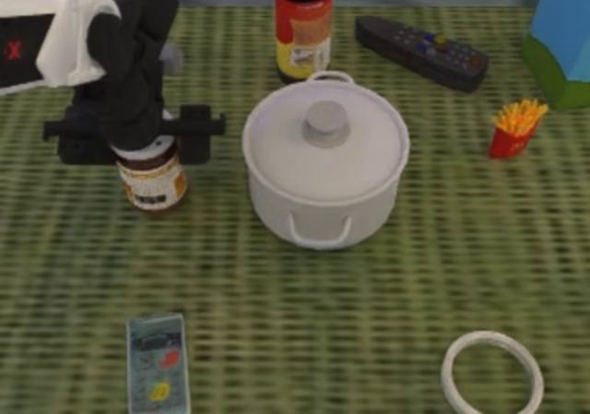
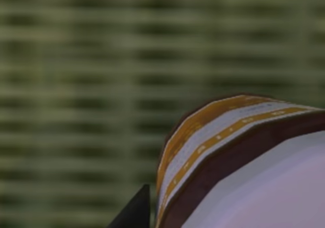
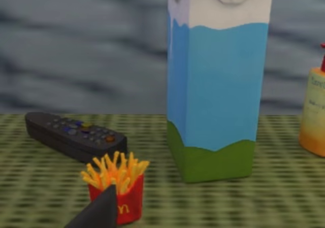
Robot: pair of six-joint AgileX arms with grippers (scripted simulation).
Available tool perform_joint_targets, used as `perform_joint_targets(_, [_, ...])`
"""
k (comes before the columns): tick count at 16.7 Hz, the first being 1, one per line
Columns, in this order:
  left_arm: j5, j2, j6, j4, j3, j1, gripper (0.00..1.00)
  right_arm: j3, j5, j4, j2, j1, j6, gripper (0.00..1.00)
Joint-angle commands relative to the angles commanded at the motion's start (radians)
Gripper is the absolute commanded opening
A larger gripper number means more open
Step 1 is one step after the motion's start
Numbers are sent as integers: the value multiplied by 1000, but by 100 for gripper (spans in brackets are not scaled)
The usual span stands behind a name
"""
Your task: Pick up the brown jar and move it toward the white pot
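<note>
The brown jar (image 1: 153,180) stands on the green mat at the left, a short way left of the white pot (image 1: 324,160). My left gripper (image 1: 138,137) hangs right over the jar's lid, open, with its fingers straddling the jar. The left wrist view shows the jar (image 2: 238,152) very close, its white lid and orange-and-white label filling one corner; one dark fingertip (image 2: 134,213) stands beside it with a thin gap. My right arm is outside the top view. Its wrist view shows a single dark fingertip (image 3: 99,210) and nothing held.
A tall dark bottle (image 1: 302,22) stands behind the pot, and a black remote (image 1: 422,52) lies to its right. A fries box (image 1: 514,130), a blue-green carton (image 1: 564,36), a thin white ring (image 1: 491,373) and a small phone-like card (image 1: 158,363) also sit on the mat.
</note>
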Motion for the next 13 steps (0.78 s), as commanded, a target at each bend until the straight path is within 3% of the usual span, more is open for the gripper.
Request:
perform_joint_targets(7, [0,0,0,0,0,0,98,0,0,0,0,0,0,100])
perform_joint_targets(13, [0,0,0,0,0,0,100,0,0,0,0,0,0,100])
